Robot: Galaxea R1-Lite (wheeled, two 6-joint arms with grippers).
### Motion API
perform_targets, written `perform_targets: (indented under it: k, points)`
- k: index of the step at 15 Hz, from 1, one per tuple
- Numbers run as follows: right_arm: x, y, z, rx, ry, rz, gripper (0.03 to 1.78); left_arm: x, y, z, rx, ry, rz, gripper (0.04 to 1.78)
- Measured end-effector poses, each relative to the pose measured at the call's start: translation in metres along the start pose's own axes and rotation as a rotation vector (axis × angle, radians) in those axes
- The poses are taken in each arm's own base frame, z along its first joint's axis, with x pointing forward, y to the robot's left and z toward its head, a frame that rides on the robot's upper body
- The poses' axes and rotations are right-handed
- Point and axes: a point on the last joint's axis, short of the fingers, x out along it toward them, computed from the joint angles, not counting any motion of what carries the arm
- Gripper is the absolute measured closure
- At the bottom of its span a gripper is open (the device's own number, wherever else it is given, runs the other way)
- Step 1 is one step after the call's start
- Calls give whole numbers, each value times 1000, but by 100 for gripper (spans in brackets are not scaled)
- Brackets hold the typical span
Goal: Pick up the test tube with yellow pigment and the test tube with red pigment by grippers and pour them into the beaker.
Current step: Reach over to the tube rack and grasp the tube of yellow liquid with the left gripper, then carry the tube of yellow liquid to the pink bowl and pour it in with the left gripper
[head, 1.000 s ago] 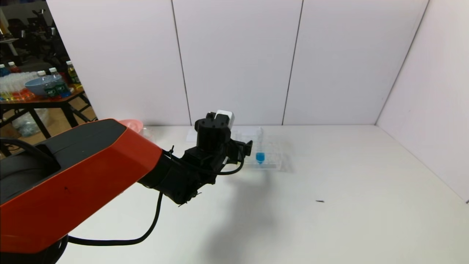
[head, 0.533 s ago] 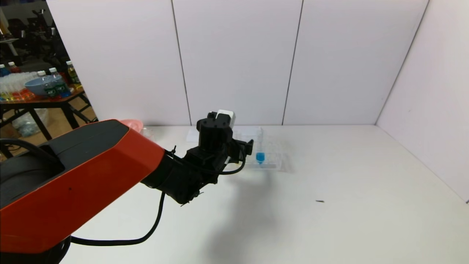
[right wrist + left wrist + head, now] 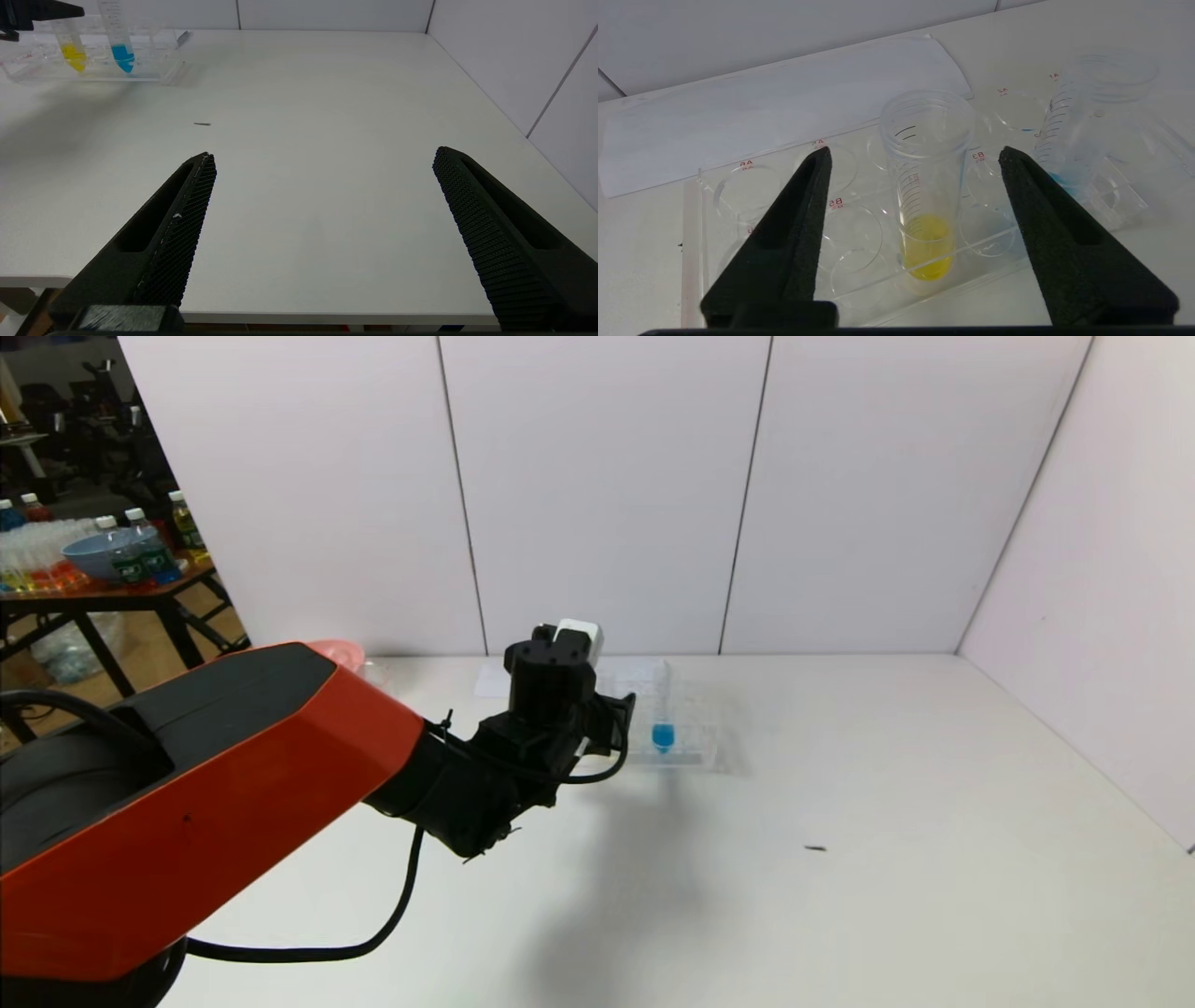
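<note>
left gripper (image 3: pixel 915 156): reached out over the clear tube rack (image 3: pixel 714 219) at the back middle of the surface (image 3: pixel 840 784). Its jaws are spread, one on each side of the yellow tube, and neither is touching the glass.
test tube with yellow pigment (image 3: pixel 926 186): standing upright in a hole of the rack, right between the left gripper's jaws, with a short plug of yellow at the bottom. In the head view the arm blocks it completely.
blue tube (image 3: pixel 662 714): in the same rack, just beside the yellow one, on the side toward the right of the surface. It leans a bit in the left wrist view.
test tube with red pigment: can't find it in any view.
beaker: can't make it out for sure; there's something clear next to the pink bowl (image 3: pixel 336 651) behind the left arm, but it's too hidden to call.
white sheet (image 3: pixel 784 107): lying flat just behind the rack, against the back wall.
right gripper (image 3: pixel 322 168): hanging out low at the near edge of the surface, well apart from the rack, jaws wide with nothing between them.
small dark speck (image 3: pixel 815 848): on the bare surface, out toward the right.
</note>
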Motion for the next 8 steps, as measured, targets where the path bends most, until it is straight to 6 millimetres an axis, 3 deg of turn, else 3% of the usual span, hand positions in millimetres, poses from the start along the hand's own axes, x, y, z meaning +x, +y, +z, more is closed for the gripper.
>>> perform_targets:
  k: [4, 8]
  points:
    - [0, 0, 0, 0, 0, 0, 11, -1, -2, -1, 3, 6, -5, 130]
    - [0, 0, 0, 0, 0, 0, 11, -2, -4, -2, 5, 8, -8, 137]
